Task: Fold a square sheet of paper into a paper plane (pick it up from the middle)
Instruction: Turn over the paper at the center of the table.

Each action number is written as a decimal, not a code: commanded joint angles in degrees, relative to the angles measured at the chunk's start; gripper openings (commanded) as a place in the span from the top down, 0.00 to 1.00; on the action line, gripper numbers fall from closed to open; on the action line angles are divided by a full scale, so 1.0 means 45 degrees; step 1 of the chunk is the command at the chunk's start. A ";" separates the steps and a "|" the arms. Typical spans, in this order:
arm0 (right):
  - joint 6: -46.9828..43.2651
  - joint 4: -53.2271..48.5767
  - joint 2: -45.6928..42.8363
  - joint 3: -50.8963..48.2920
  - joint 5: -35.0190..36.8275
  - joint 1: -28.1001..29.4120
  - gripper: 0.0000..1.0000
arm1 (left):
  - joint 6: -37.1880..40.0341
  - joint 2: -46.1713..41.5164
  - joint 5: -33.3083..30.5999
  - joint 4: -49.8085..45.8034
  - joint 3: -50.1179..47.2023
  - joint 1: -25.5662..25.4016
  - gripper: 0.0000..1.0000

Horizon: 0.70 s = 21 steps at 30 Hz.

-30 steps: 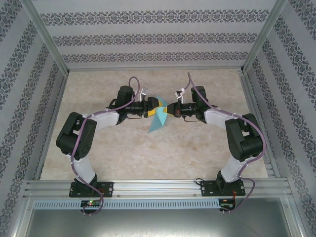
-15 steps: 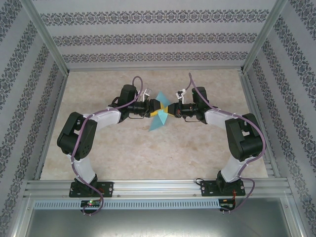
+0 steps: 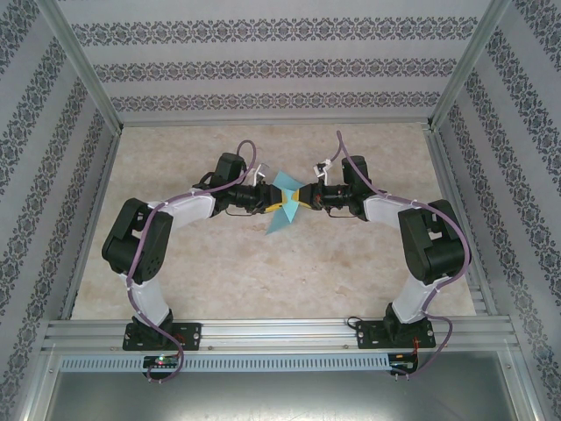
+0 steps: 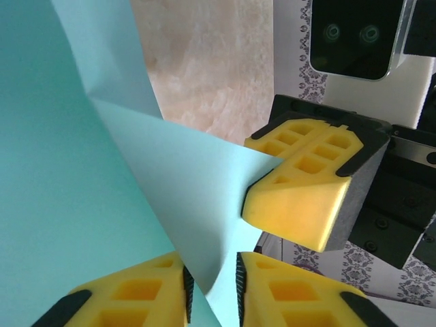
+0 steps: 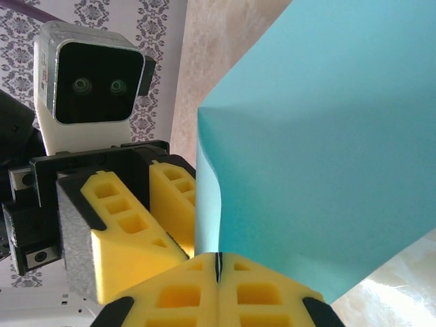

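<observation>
The square sheet of paper [image 3: 282, 203], turquoise and partly folded, hangs in the air above the middle of the table between both grippers. My right gripper [image 3: 301, 198] is shut on its edge; in the right wrist view its pads [image 5: 218, 262] meet on the paper [image 5: 320, 157]. My left gripper [image 3: 273, 201] faces it from the left. In the left wrist view its jaws [image 4: 211, 283] stand a narrow gap apart, with a fold of the paper [image 4: 102, 204] between them, lying against the left pad. The right gripper's yellow fingers [image 4: 306, 184] hold the sheet's corner just beyond.
The beige table [image 3: 263, 272] lies below, bounded by an aluminium frame [image 3: 263, 333] in front and patterned walls [image 3: 263, 79] behind and at the sides. The two wrists are nearly nose to nose, the left fingers [image 5: 122, 218] close beside the right ones.
My left gripper has stayed at the paper and its jaws have narrowed around the fold. The right gripper has stayed shut on the sheet.
</observation>
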 commanded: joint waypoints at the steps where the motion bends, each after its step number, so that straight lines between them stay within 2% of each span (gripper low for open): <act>1: -0.0027 0.0370 0.0121 -0.0173 -0.0263 -0.0087 0.99 | 0.0436 0.0207 0.0033 -0.0410 0.0438 -0.0169 0.77; 8: -0.0019 0.0315 0.0091 -0.0165 -0.0194 -0.0086 0.94 | 0.0428 0.0237 -0.0060 -0.0573 0.0540 -0.0157 0.88; 12: -0.0295 -0.0152 -0.0185 -0.0186 0.0036 -0.0156 0.81 | 0.0372 0.0200 -0.0143 -0.0596 0.0674 -0.0157 0.91; 14: -0.0525 -0.0586 -0.0427 -0.0196 0.0200 -0.0237 0.78 | 0.0314 0.0175 -0.0182 -0.0536 0.0728 -0.0162 0.91; 18: -0.0992 -0.1658 -0.1136 -0.0443 0.0918 -0.0530 0.59 | 0.0103 0.0139 -0.0280 -0.0312 0.0734 -0.0172 0.91; 21: -0.0994 -0.2006 -0.1753 -0.0791 0.1368 -0.0602 0.50 | -0.0232 0.0139 -0.0275 0.0142 0.0685 -0.0162 0.91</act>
